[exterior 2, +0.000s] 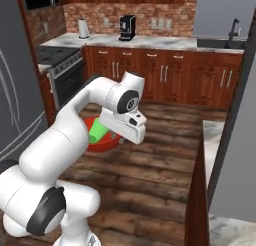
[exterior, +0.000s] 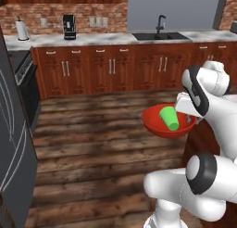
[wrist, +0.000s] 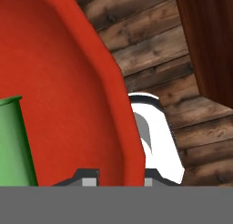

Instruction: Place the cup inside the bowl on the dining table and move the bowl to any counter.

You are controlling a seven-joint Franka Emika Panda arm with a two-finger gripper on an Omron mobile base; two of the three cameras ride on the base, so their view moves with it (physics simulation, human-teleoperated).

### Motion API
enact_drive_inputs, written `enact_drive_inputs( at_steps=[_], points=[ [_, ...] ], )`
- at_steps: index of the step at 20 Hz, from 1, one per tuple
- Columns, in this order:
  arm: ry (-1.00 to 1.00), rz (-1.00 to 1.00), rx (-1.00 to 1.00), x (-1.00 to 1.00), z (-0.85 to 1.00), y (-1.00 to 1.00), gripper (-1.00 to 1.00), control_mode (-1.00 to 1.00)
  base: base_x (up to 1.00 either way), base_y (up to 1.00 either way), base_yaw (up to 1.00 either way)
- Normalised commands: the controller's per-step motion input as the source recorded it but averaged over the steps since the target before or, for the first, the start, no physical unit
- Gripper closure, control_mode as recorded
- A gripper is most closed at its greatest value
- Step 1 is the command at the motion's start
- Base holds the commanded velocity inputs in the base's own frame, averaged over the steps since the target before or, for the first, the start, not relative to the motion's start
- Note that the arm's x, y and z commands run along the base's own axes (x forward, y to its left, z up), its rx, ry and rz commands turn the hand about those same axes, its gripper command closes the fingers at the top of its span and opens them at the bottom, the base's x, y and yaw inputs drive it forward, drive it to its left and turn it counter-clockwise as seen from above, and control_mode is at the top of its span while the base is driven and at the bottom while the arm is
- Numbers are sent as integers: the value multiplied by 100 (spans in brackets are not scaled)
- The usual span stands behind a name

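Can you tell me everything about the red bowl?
The bowl is wide, shallow, round and glossy red, plain all over, maybe plastic. The robot carries it in the air above the wooden floor, tilted a little. Its pincer grips the rim, one fingertip inside and one outside. The green cup lies tipped on its side inside the bowl, resting against the inner wall. Nothing else touches the bowl.

Dark plank floor [exterior: 102, 143], brick backsplash [exterior: 46, 14], sink [exterior: 159, 35], coffee maker [exterior: 69, 27].
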Motion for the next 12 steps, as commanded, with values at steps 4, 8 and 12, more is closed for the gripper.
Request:
enact_drive_inputs(
  at_steps=[4, 8, 12],
  points=[
    [0, 0, 0, 0, 0, 0, 100, 100, 70, 5, 0],
    [0, 0, 0, 0, 0, 0, 100, 100, 68, 6, 0],
    [0, 0, 0, 0, 0, 0, 100, 100, 67, 8, 0]
  ],
)
